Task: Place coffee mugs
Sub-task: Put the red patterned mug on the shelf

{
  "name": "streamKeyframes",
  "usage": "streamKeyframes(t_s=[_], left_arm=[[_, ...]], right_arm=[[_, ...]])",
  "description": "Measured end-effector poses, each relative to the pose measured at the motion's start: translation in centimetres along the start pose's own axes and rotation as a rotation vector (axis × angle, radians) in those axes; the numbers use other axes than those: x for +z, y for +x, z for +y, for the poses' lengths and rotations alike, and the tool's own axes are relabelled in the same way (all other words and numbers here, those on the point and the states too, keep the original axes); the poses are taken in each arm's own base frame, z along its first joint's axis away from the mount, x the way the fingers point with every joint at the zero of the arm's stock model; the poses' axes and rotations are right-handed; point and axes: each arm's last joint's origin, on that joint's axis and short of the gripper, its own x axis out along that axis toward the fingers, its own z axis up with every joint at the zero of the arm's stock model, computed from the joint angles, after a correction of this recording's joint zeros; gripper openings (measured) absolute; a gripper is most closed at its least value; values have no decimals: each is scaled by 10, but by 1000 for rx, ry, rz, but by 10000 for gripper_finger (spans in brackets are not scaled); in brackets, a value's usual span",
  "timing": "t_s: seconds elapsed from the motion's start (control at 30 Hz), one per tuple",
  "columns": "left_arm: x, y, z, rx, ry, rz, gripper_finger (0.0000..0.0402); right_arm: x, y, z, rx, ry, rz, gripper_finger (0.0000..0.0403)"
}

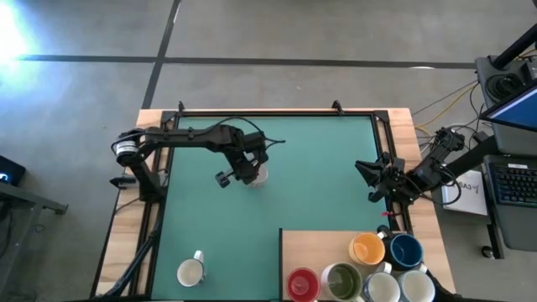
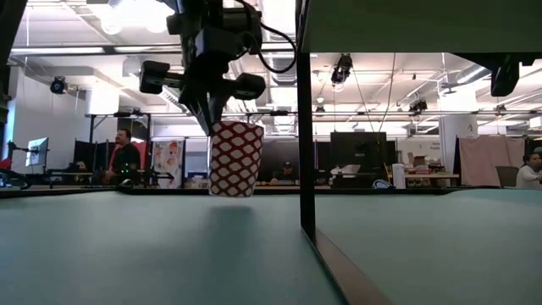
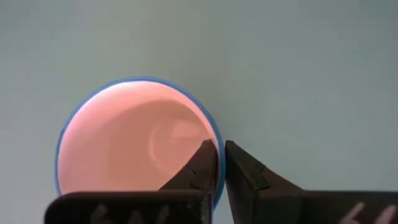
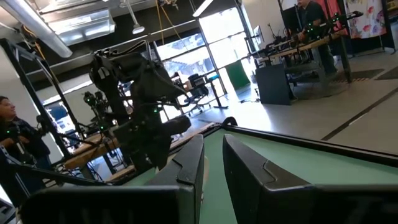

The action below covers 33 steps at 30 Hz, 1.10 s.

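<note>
The red mug (image 2: 235,158), white-patterned outside and pink inside, is clamped at its rim wall by the left tool (image 3: 220,163), one finger inside, one outside. It is held just over the green worktop (image 1: 319,180), about mid-left. For a clean placing it should be lowered level until the base sits flat, then released straight. The mug hangs off to one side of the fingers. The right tool (image 4: 212,155) is parked at the worktop's right edge, slightly parted, holding nothing.
</note>
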Motion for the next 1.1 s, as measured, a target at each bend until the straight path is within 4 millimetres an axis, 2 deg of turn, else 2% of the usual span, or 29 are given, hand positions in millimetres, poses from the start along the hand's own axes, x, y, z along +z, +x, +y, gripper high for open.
streamKeyframes(t_s=[0.37, 0.57, 0.8, 1.1], left_arm=[[9, 4, -5, -18, 191, -3, 9], [12, 6, -7, -6, 297, 56, 10], [5, 14, -4, -45, 290, 73, 11], [2, 12, -4, -40, 217, 73, 34]], right_arm=[[0, 0, 0, 0, 0, 0, 50], [0, 0, 0, 0, 0, 0, 50], [0, 0, 0, 0, 0, 0, 50], [0, 0, 0, 0, 0, 0, 50]])
